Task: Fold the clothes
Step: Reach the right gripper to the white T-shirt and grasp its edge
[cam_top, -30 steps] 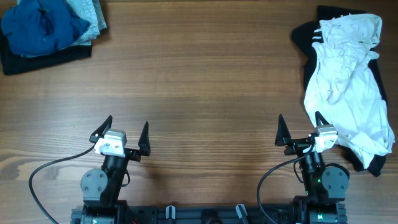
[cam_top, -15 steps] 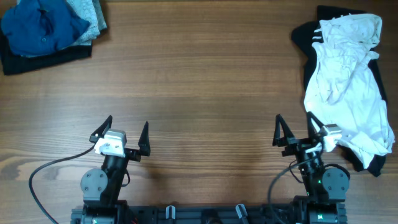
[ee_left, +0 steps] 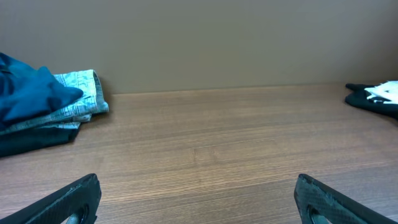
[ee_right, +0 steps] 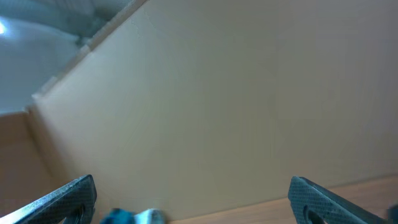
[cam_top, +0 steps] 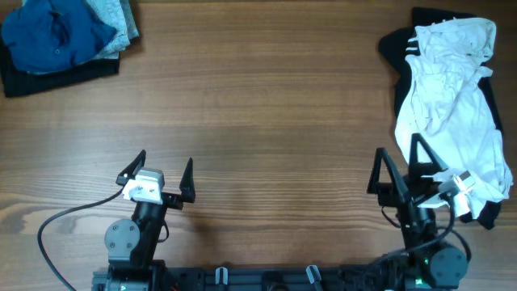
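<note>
The clothes, a crumpled white T-shirt (cam_top: 448, 105), lie in a heap at the table's right edge, with a small black-and-white striped bit (cam_top: 409, 50) at the upper left. In the left wrist view only a sliver of the T-shirt (ee_left: 387, 91) shows at far right. My right gripper (cam_top: 397, 147) is raised and tilted just left of the shirt's lower part, open and empty. Its wrist view faces the beige wall, where the right gripper (ee_right: 191, 183) holds nothing. My left gripper (cam_top: 166, 158) stands open near the front left, and the left gripper (ee_left: 198, 182) is empty above bare wood.
A black garment (cam_top: 396, 52) lies under the T-shirt. Folded blue and grey garments (cam_top: 56, 36) sit on a black one at the back left corner, and those folded garments (ee_left: 43, 102) show at left in the left wrist view. The wooden table (cam_top: 258, 113) lies between.
My right arm has swung to the right toward the shirt and tipped its gripper upward. The left arm and the clothes have not moved.
</note>
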### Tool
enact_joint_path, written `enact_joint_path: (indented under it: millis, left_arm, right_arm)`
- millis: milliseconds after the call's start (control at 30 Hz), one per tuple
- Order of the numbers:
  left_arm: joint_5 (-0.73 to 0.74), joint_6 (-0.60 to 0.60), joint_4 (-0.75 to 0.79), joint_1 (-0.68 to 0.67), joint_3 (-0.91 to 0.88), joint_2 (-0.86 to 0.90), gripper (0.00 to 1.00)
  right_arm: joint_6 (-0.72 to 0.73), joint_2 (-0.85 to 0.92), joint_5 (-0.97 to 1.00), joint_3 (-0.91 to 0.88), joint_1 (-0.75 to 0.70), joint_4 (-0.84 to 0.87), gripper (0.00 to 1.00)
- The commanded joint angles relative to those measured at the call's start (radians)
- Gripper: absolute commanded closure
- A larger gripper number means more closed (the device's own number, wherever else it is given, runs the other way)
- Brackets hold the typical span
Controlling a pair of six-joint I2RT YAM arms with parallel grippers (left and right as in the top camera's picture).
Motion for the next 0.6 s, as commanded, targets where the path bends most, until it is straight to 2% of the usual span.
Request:
enact_joint_path:
  millis: [0, 67, 100, 267, 400, 567]
  left_arm:
    - [0.002, 0.012, -0.007, 0.003, -0.003, -0.006, 0.00]
    - [0.002, 0.012, -0.007, 0.003, -0.003, -0.006, 0.00]
    - [0.002, 0.012, -0.007, 0.003, -0.003, -0.006, 0.00]
    - [0.002, 0.012, -0.007, 0.003, -0.003, -0.006, 0.00]
    - [0.002, 0.012, -0.007, 0.003, -0.003, -0.006, 0.00]
    - [0.002, 0.012, -0.007, 0.003, -0.003, -0.006, 0.00]
  right_arm:
    - [-0.202, 0.145, 0.121, 0.128, 0.005, 0.003, 0.00]
    - [-0.274, 0.273, 0.162, 0.216, 0.005, -0.006, 0.00]
    - [-0.309, 0.394, 0.200, 0.300, 0.005, -0.041, 0.00]
    - [-0.421, 0.787, 0.241, 0.620, -0.009, -0.243, 0.00]
    - [-0.442, 1.112, 0.219, 0.961, -0.050, -0.505, 0.00]
    - [-0.540, 1.453, 0.211, 1.372, -0.128, -0.834, 0.00]
